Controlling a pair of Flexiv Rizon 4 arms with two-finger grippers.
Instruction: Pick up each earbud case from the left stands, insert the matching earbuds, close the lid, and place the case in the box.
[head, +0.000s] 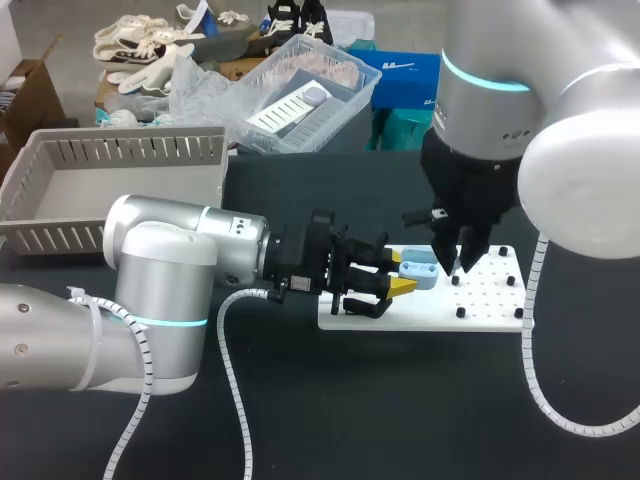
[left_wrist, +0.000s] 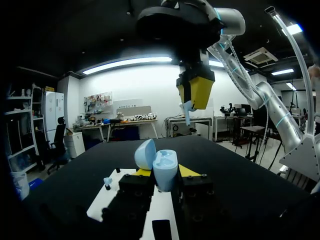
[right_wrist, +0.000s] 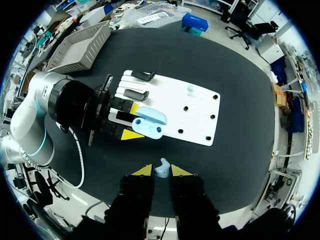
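Pale-blue case (right_wrist: 149, 122), lid open, clamped on 2 sides between the yellow tips of the left gripper (head: 405, 272), low over the white board (right_wrist: 200, 115). Small blue earbud (right_wrist: 162, 167) pinched between the nearly closed tips of the right gripper (right_wrist: 161, 170), just above the open case, not touching. Grey slatted box (head: 120, 150) well apart, back left.

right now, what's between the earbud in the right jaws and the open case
Nothing: the left wrist view shows a bare gap from the blue earbud down to the open earbud case.
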